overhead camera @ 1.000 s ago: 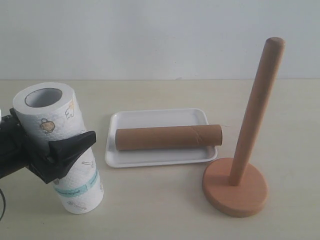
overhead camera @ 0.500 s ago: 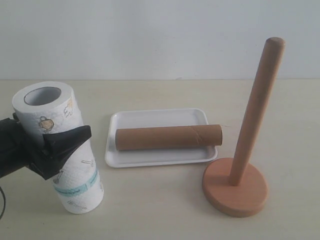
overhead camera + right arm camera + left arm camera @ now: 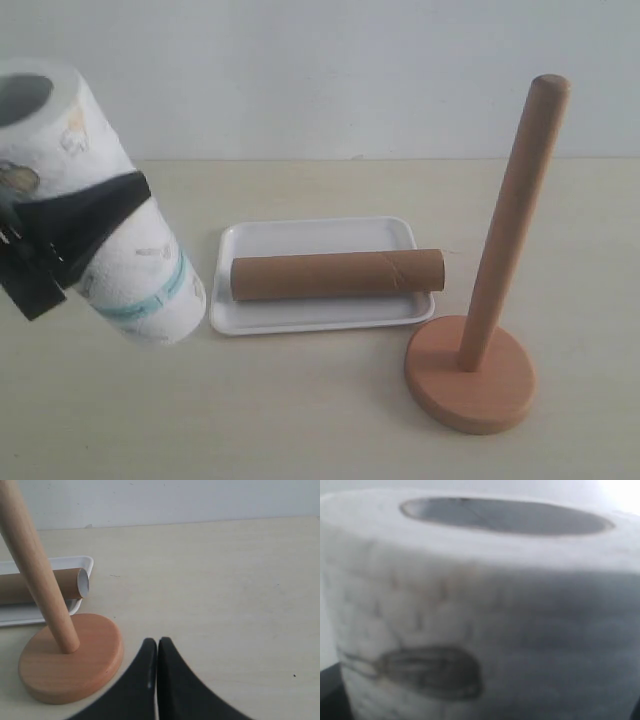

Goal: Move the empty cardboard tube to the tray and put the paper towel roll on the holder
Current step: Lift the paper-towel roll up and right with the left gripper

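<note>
Left gripper (image 3: 95, 215) is clamped across the paper towel roll (image 3: 140, 280) at far left. The roll appears clear of the table (image 3: 300, 420). Its long axis is tilted, hollow top leaning left, lower end toward the tray (image 3: 320, 238).

Empty cardboard tube (image 3: 335, 275) lies lengthwise, left to right, in the tray; that half looks done.

Holder (image 3: 505, 235) stands upright well right of the roll, with tray and tube between.

Right gripper (image 3: 157, 655) has jaws pressed together and empty. It sits near the holder's base without touching: the nearer arm, but not carrying.

Next move likely needs the roll righted, core over the post's rounded top. Table pale and smooth; open room above the post.
</note>
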Robot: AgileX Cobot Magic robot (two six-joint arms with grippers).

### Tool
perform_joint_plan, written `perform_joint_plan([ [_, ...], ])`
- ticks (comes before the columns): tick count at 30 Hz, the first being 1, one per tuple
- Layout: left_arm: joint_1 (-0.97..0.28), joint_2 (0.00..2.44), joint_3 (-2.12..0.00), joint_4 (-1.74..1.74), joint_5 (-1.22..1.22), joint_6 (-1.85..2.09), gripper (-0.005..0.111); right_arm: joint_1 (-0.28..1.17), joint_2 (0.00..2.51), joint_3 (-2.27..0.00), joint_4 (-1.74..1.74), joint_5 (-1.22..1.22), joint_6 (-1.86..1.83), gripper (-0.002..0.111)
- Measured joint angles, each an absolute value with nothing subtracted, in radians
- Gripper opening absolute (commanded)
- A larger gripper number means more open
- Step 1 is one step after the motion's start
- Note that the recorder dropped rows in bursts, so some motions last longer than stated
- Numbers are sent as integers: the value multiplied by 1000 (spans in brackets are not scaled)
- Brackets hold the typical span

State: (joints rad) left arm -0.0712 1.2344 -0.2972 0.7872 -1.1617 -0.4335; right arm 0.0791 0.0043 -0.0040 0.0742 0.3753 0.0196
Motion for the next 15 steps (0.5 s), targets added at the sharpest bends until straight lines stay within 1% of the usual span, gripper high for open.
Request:
perform_joint_plan([
  [5,-71,987,-431,986,-958,-764,4,79,4,-4,74,375,20,0],
  [8,-71,907,-560,1156,-846,-1009,4,79,4,-4,74,375,20,0],
  [11,-71,881,-685,1274,-836,-1197,4,79,4,-4,74,375,20,0],
  [15,-77,890,-818,1330,-854,-1359,4,79,4,-4,74,375,20,0],
])
